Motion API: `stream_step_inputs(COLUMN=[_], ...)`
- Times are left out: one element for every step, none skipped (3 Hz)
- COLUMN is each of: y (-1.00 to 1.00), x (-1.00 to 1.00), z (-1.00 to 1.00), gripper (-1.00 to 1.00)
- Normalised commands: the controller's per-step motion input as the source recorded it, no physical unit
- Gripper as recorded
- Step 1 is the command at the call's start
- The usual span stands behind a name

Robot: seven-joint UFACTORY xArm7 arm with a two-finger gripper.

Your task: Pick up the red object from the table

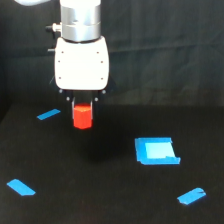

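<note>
Gripper [82, 106] clamped on red object [82, 116]; block hangs below white wrist housing, apparently clear of tabletop [100, 190], over left-of-centre area. Step judged: lift phase, grasp made. Next move calls for steady upward carry, grip kept firm. Blue square patch [156, 150] well apart.

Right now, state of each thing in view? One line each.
hand: pointing down, shut on the red object
red object: upright in the hand, seems lifted off the table, with a faint shadow below
table: black and flat
blue square patch: lying flat, one edge looks lifted
blue tape strips: three lying flat, apart from each other, untouched
</note>
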Motion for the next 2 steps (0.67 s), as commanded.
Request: stream_step_inputs(y=[-0.03,-0.02], x=[0.00,0.07], z=[-0.03,0.02], gripper=[-0.88,-1.00])
